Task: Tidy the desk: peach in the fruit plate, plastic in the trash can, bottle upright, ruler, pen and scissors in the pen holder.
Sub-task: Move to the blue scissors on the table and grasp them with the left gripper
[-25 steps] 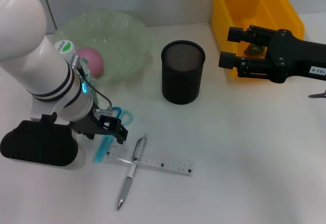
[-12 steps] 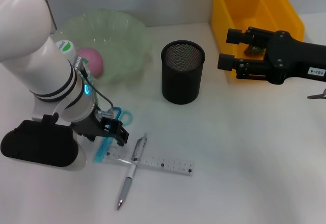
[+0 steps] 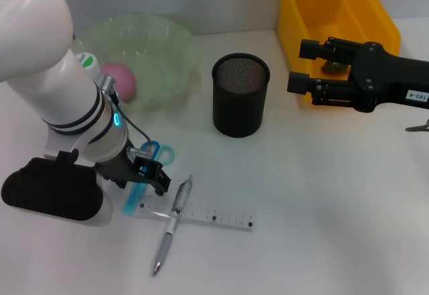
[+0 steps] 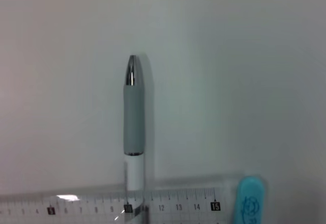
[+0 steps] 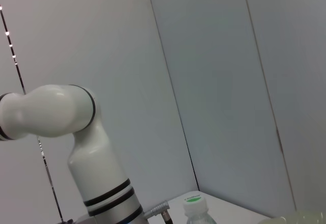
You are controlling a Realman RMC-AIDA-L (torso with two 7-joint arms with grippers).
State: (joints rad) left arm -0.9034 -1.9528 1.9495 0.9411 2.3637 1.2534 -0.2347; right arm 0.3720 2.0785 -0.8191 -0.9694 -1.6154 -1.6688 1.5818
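My left gripper [image 3: 149,171] hovers low over the blue scissors [image 3: 139,189], just left of the grey-and-white pen [image 3: 170,224]. The pen [image 4: 134,122] lies across the clear ruler [image 3: 208,215], and the left wrist view shows the ruler [image 4: 102,203] with the scissors' tip [image 4: 248,198]. A pink peach [image 3: 120,80] rests in the green fruit plate [image 3: 161,40]. The bottle [image 3: 86,61] stands upright behind my left arm. The black mesh pen holder [image 3: 240,94] stands mid-table. My right gripper [image 3: 305,64] is open at the yellow trash can [image 3: 335,7]. I cannot pick out the plastic.
My left arm's black wrist camera housing hangs over the table's left side. The right wrist view shows the left arm, the bottle's cap [image 5: 193,199] and grey wall panels. White tabletop spreads in front of the pen holder.
My left gripper has barely moved, still over the scissors. The right arm has not moved.
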